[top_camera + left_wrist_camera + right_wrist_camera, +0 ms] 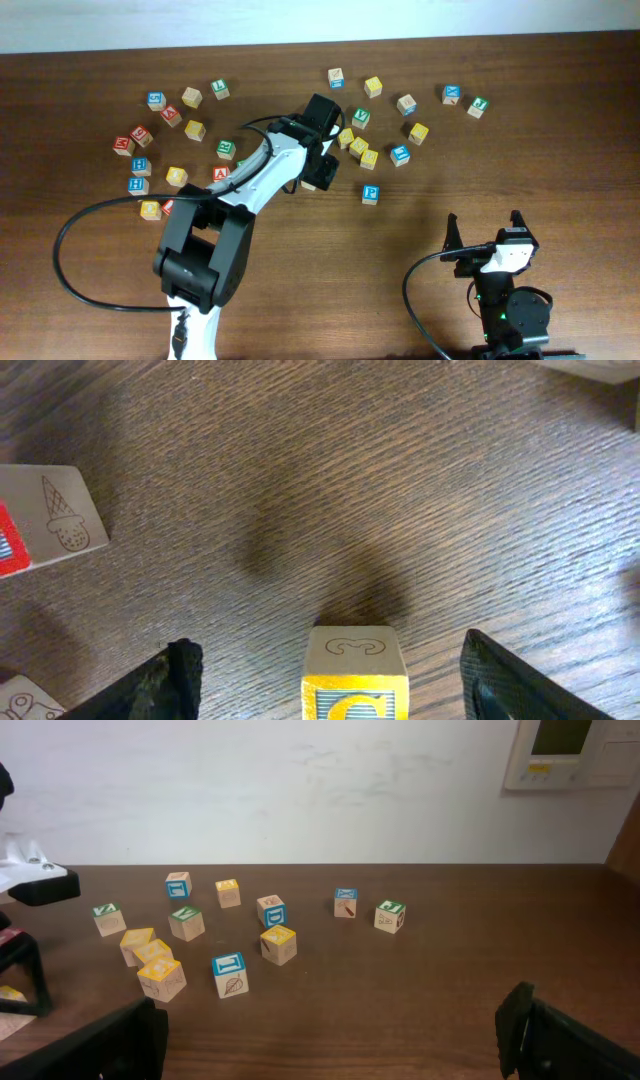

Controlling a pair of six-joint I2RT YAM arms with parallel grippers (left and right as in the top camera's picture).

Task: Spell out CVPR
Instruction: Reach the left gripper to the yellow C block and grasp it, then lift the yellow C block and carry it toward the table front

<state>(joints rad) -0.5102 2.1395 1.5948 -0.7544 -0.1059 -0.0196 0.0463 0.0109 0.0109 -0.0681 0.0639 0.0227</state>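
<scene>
The left claw (332,678) hangs low over the table (560,160), approx. in the middle of the scene, w/ the C cube (356,695) between its two fingers (175,680). The jaws stand open: bare wood shows on both sides of the cube, so no finger touches it and nothing is held.

The C cube sits flat on the table and square to the jaws. Its yellow-framed face w/ the C looks toward the wrist camera, letter upright there. One side face is plain wood w/ a small engraved curl. It is a cube, so it has no long axis. To its left in the wrist view, well apart, lies an ice-cream cube (55,520) w/ a cone drawing.

In the overhead view the P cube (371,194) lies alone just right of the left claw, blue letter up and upright as seen from the near edge. A green-letter cube (361,117) lies just beyond the claw on the far side — its letter is too small to read.

The right claw (485,230) is at the near right, jaws wide apart, nothing between them, well apart from all cubes.
</scene>
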